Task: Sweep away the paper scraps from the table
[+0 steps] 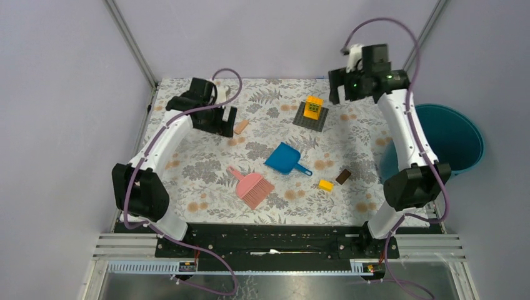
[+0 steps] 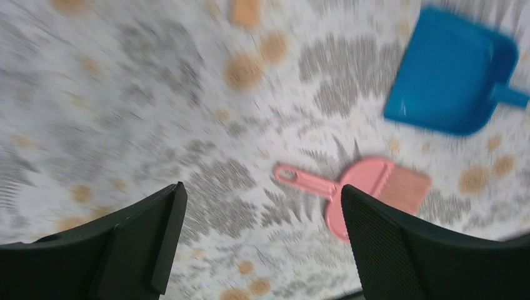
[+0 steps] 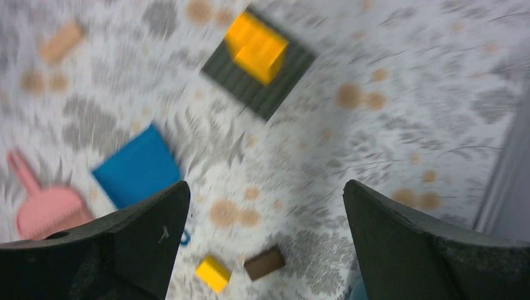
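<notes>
Lilac walls [image 1: 262, 37], fern-print table [image 1: 206, 178], teal bucket [image 1: 459, 134] beside right edge

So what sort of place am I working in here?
Probably a lab test cell, not a home: plain walls and metal frame posts box in the table, the left arm and right arm mount on a rail at its near edge, and a small dustpan and brush lie staged on it.
</notes>
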Available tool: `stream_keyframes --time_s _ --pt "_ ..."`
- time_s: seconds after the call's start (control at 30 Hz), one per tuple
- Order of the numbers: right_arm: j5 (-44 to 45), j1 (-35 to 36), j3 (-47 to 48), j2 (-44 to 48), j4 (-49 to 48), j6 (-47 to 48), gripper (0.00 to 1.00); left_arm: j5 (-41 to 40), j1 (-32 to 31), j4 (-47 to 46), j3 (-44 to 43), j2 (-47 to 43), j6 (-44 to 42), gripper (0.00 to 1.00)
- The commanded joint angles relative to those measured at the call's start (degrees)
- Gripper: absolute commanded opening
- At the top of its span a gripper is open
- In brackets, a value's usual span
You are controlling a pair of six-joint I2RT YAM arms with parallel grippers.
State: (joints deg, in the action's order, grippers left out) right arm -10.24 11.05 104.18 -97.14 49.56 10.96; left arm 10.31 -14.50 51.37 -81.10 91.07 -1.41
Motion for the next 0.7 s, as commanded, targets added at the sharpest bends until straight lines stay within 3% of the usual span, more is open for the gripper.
stream_keyframes --time_s 0.0,0.13,0.27,0.4,0.67 --pt "8.63 -1.55 9.00 -1.07 -2.51 -9.01 1.00 -12.20 0.18 -6.38 -11.82 -4.39 -0.96 0.99" --pt "14.53 -1.48 16.27 -0.60 -4.83 -9.91 1.00 -17.48 -1.00 -5.03 -23.21 -1.65 -1.92 0.99" --pt "21.21 -1.47 20.38 0.77 -6.69 -12.18 1.00 -17.94 -3.51 -5.50 -28.17 -0.65 -1.07 0.99" --pt "26.44 -1.49 13.75 4.73 -9.53 -14.93 1.00 -12.23 -2.78 -5.96 -25.00 -2.07 0.50 0.99" --pt "23.78 -1.54 6.52 9.17 -9.56 -12.64 1.00 -11.54 1.84 -7.25 -22.12 -2.53 4.38 0.99"
